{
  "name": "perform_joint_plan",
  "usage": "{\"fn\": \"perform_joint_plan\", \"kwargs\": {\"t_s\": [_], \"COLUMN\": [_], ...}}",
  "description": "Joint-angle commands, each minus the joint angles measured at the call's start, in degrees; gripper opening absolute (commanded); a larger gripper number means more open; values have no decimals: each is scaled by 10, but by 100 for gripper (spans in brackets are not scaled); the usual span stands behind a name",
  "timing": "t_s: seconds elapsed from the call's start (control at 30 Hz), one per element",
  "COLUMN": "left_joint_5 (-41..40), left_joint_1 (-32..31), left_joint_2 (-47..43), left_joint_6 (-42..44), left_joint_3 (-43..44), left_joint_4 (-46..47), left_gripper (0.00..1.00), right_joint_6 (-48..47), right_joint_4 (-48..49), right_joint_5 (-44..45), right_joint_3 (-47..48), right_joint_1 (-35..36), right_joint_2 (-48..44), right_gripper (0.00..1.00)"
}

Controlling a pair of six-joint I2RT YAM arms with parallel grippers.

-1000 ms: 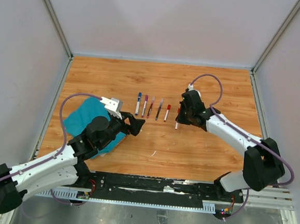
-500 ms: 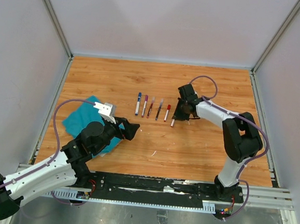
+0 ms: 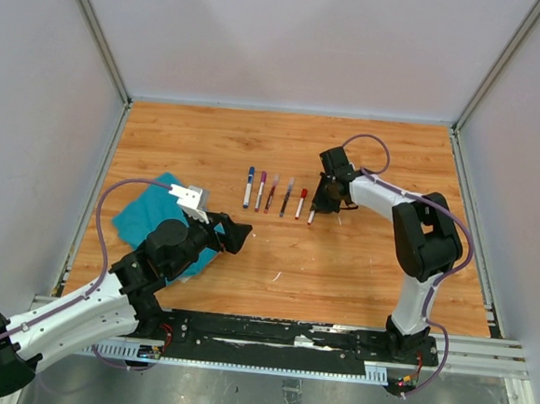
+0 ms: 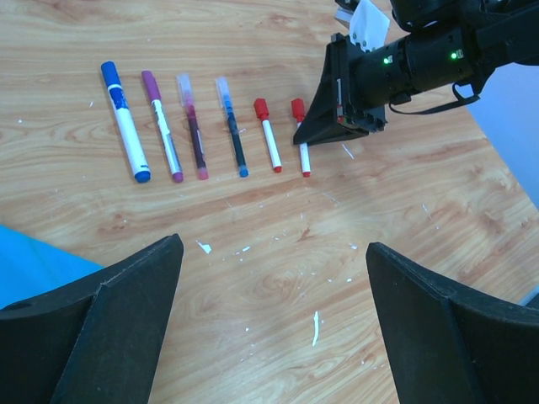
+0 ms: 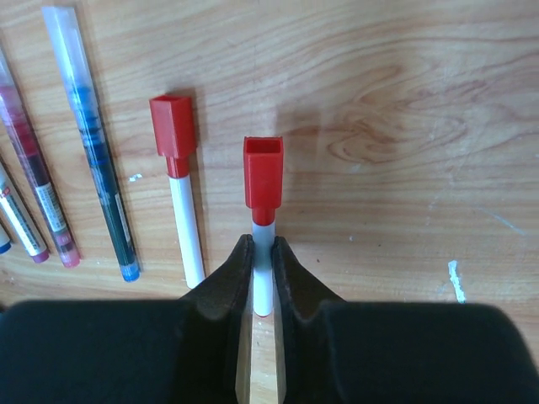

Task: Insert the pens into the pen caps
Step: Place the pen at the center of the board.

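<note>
A second on, the right arm has folded its elbow upright and swung in, bringing the right claw (image 5: 263,248) and the pen it holds closer to the right end of the row of pens (image 4: 195,128). The left arm has pulled back from the row toward the near left, uncovering more of the teal cloth (image 3: 143,215), and the left claw (image 4: 274,246) has spread a little wider. Six pens are on show against the wooden counter (image 3: 256,145), side by side and roughly parallel, each with a cap (image 4: 109,71) on its far end. From the row's left these are one blue, one purple, two clear and two red. There is one cloth, lying left of the row and nearer the arms, and there are two arms. The sixth, red-capped pen (image 5: 264,181) at the row's right end sits between the right claw's fingers (image 5: 238,273). They are pinched narrowly on its white barrel just behind the cap, and the cap points away from the claw. Whether this pen rests on the counter or hangs just over it cannot be told. The left claw hovers on the near side of the row, well apart from it. Its jaws are spread wide and hold nothing, and they face the pens at the row's middle.
</note>
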Motion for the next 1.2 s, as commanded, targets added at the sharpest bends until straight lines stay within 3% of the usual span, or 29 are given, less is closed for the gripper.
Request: {"fn": "perform_joint_plan", "kwargs": {"t_s": [0.0,0.2,0.4,0.63,0.77,1.0,1.17], "left_joint_5": [6,7,3,2,2,-1,2], "left_joint_1": [4,4,4,4,4,4,4], "left_joint_2": [4,4,4,-1,-2,-10,-6], "left_joint_6": [-2,-3,-4,-5,-8,-11,-10], "left_joint_3": [3,4,7,6,1,-2,0], "left_joint_4": [10,9,3,0,1,-2,2], "left_gripper": [95,96,96,97,97,97,97], "right_joint_6": [-10,-15,-16,-27,-27,6,13], "right_joint_4": [-23,-29,-30,-32,-34,-17,-10], "right_joint_5": [30,34,27,32,26,18,17], "right_joint_3": [27,35,35,25,24,-1,-4], "right_joint_1": [-10,-14,-15,-15,-15,-15,-15], "right_joint_2": [22,38,35,3,7,3,0], "right_gripper": [11,29,33,19,19,10,12]}}
